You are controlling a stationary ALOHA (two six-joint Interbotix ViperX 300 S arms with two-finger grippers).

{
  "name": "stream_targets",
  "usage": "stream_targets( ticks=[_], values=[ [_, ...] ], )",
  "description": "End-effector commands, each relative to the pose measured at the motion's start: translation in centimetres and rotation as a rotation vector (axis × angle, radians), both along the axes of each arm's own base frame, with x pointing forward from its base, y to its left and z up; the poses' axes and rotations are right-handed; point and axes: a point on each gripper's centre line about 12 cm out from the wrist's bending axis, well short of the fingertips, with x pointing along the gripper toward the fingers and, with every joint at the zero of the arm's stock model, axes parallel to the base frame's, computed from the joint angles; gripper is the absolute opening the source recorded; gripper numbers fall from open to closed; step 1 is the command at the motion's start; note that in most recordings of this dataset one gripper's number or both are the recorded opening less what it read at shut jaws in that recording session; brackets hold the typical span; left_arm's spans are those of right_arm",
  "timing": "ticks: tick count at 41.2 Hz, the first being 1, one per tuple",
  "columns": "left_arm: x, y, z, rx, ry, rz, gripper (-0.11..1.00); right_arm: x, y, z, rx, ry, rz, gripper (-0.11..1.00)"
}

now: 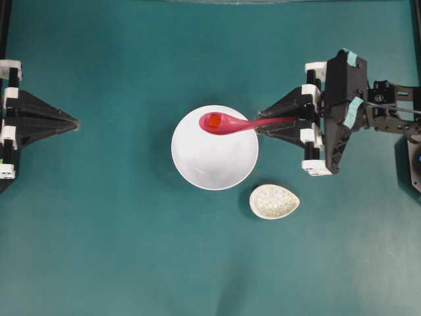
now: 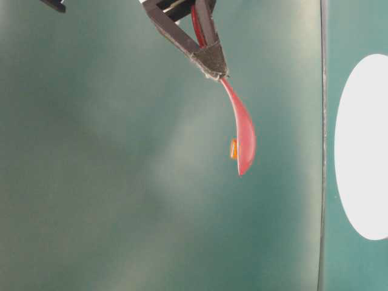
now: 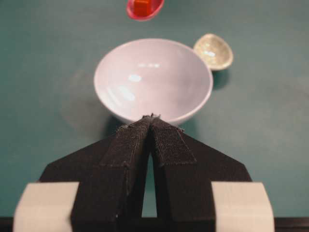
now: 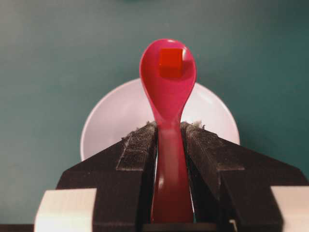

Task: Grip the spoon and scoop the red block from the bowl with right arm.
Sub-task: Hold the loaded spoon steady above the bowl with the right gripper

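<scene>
Pointing left from right hand (image 1: 263, 125): spoon (image 1: 230, 123), level, lengthwise left-right.

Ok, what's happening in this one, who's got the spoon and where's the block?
The right gripper is shut on the handle of the spoon, holding it out over the bowl. The red block sits in the spoon's scoop, and the left wrist view shows the scoop lifted clear of the bowl, which looks empty. The left gripper is shut, holds nothing, and is parked off to the side. A small speckled dish sits beside the bowl.
</scene>
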Motion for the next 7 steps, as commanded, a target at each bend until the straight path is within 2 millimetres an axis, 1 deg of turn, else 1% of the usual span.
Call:
stream_targets(
  ticks=[1,7],
  values=[
    [0.24,0.04,0.6,0.001,-0.014,0.001,0.02,0.37,-0.01,1.81,0.0,-0.058,-0.003,0.25],
    [0.25,0.07,0.51,0.0,-0.011,0.003,0.02,0.35,-0.04,1.75,0.002,-0.052,-0.004,0.25]
  ],
)
